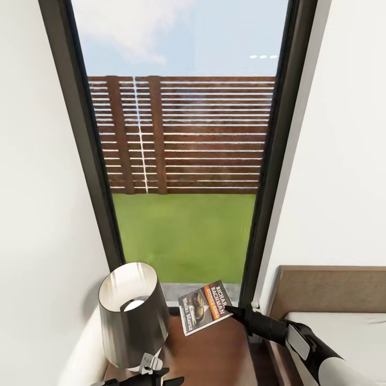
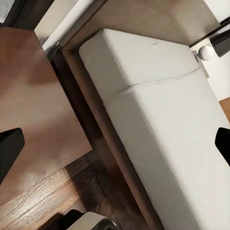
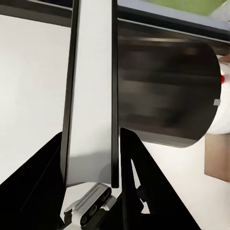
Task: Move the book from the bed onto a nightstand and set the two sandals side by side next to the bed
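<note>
We see the right pincer [image 1: 229, 309] pinching the book [image 1: 205, 307] by its edge, the cover tilted and held above the nightstand [image 1: 214, 354]; from the right wrist, the book [image 3: 91, 91] stands edge-on, clamped between the two black fingers [image 3: 143, 191]. Beside it on the tabletop stands a lamp with a dark metallic shade [image 1: 131, 308]. The left pincer [image 1: 142, 381] sits at the near edge below the lamp, its fingers [image 2: 9, 153] spread wide. Right of the nightstand lies the bed [image 1: 348, 332], mattress bare, with its headboard [image 1: 332, 287]. Behind the nightstand rises the window [image 1: 182, 145].
</note>
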Motion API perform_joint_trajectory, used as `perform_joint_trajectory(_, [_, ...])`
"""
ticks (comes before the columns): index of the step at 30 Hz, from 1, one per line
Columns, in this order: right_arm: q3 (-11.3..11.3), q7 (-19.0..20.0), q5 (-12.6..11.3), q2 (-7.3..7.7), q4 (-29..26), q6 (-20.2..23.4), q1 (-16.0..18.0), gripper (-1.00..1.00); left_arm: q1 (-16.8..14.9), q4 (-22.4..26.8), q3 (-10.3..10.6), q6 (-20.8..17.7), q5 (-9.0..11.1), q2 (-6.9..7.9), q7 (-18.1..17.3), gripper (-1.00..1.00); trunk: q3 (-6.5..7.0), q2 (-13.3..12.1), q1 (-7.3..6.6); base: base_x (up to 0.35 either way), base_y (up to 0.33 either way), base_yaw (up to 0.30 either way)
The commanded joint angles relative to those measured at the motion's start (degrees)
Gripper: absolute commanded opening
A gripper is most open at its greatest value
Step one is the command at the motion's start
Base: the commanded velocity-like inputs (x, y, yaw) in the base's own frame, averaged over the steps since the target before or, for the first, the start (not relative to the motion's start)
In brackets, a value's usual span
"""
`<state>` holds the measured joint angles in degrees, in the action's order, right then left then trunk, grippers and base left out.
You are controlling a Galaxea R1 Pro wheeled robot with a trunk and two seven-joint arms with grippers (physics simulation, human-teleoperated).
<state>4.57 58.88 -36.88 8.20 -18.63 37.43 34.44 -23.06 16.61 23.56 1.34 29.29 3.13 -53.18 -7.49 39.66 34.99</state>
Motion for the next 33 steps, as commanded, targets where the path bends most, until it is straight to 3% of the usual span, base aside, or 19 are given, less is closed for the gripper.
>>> perform_joint_trajectory(1, [0.45,0.0,-0.65,0.06,0.0,0.29,0.05,-1.0,-0.06,0.0,0.43,0.14,0.42,0.04,-0.06,1.0,-0.28,0.5,0.24,0.0,0.0,0.0])
perform_joint_trajectory(33, [0.44,-0.17,-0.48,0.07,0.08,0.28,0.07,-1.0,-0.06,-0.09,0.44,0.15,0.42,0.07,-0.13,1.0,-6.03,13.33,7.27,0.0,0.0,0.0])
